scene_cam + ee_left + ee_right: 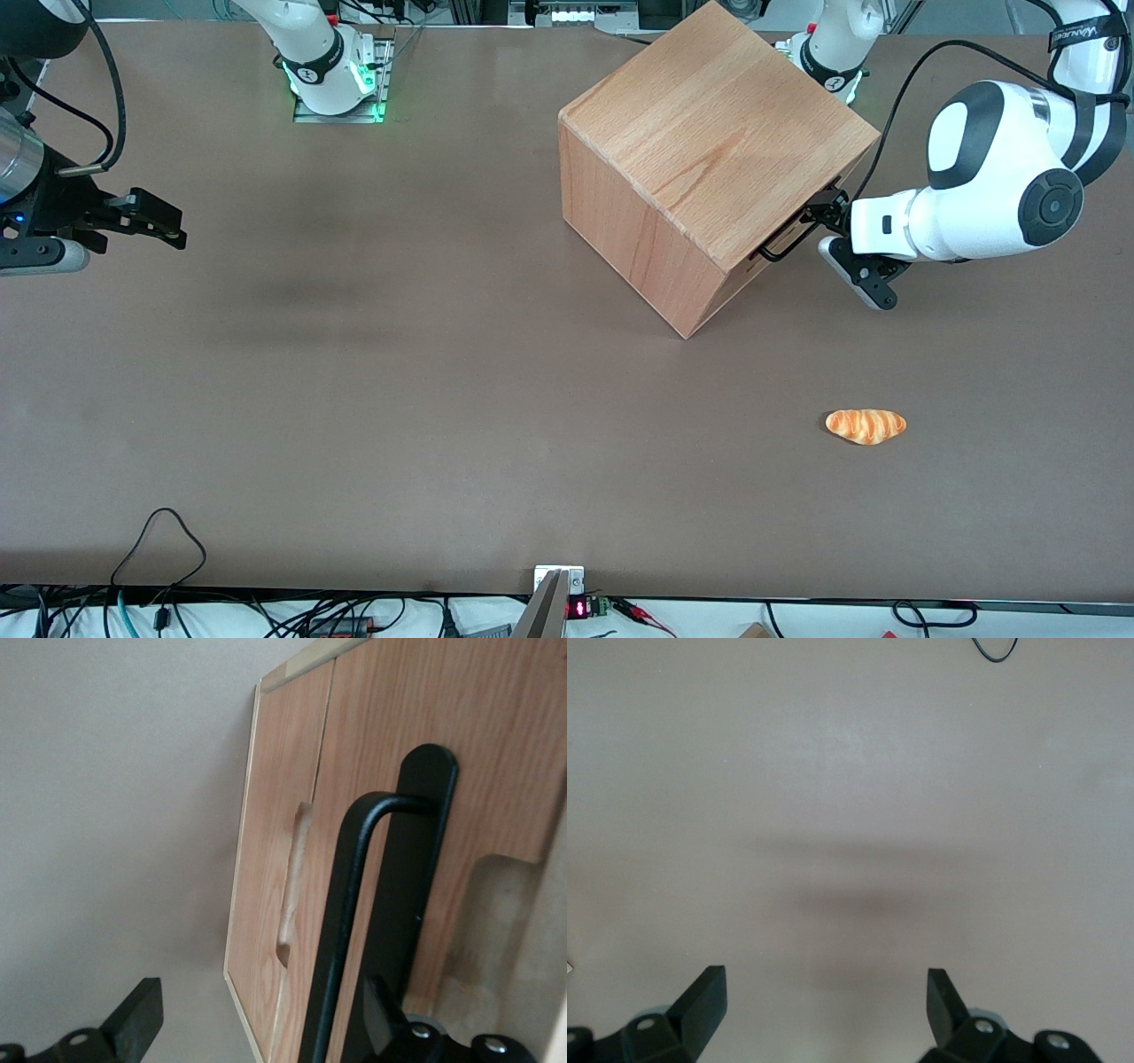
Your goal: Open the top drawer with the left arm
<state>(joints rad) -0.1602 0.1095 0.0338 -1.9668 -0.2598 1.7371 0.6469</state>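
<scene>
The gripper (pixel 819 229) of the left arm (pixel 992 208) sits right at the cabinet (pixel 709 159) face that looks toward the working arm's end of the table. In the wrist view its fingers (pixel 133 1019) are spread wide, with the black bar handle (pixel 341 930) of the top drawer (pixel 416 815) running between them, close against one finger and apart from the other. Nothing is clamped yet.

To do this step well, the fingers should probably close squarely on the bar first, or hook firmly around it, and the pull should then run straight out along the drawer's own sliding line. Since the cabinet stands turned at an angle on the table (pixel 354 399), a pull off that line would likely jam the drawer or drag the whole cabinet. The drawer front appears flush with the cabinet, so it seems shut.

The arm is held well above the table, its gripper pointing steeply down. A bread roll (pixel 866 426) lies well apart from the gripper, nearer the front camera.
</scene>
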